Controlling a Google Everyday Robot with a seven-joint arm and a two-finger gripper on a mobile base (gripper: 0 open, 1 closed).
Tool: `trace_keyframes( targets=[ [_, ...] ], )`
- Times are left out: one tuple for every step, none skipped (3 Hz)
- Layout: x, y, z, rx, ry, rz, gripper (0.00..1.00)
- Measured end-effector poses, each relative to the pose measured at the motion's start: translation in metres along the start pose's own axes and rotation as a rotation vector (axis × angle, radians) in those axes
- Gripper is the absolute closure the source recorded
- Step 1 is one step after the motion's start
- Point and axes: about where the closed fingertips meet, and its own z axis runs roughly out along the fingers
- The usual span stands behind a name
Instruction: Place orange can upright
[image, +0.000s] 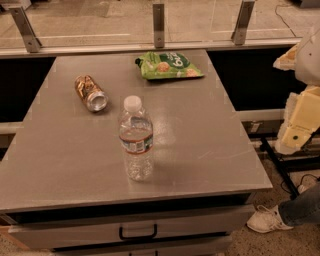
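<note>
A grey table top (200, 150) fills most of the view, set above a drawer front with a dark handle (137, 232) at the near edge. At the lower right, on the floor beside the table, a white sneaker (269, 220) and a trouser leg show that someone stands close by. Nearest on the surface is a clear water bottle (136, 140), upright with its white cap on, near the front middle. Behind it and to the left lies the orange can (91, 93), on its side, its silver end turned toward the bottle and well apart from it. It has room all around, which should make a reach from above or from the side easy. Farther back, near the rear edge, a green snack bag (170, 66) lies flat. Beyond the table run a rail and metal posts (158, 25) over a pale floor. The gripper (297, 125) hangs off the right edge of the table, well apart from the can; it is open. By its place, the approach looks not yet begun.
</note>
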Motion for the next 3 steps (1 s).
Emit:
trace_keyframes(
  targets=[
    [0.0,0.0,0.0,0.0,0.0,0.0,0.0],
    [-0.013,-0.008,0.004,0.001,-0.028,-0.001,0.0],
    [-0.066,-0.042,0.023,0.022,-0.102,-0.016,0.0]
  ],
)
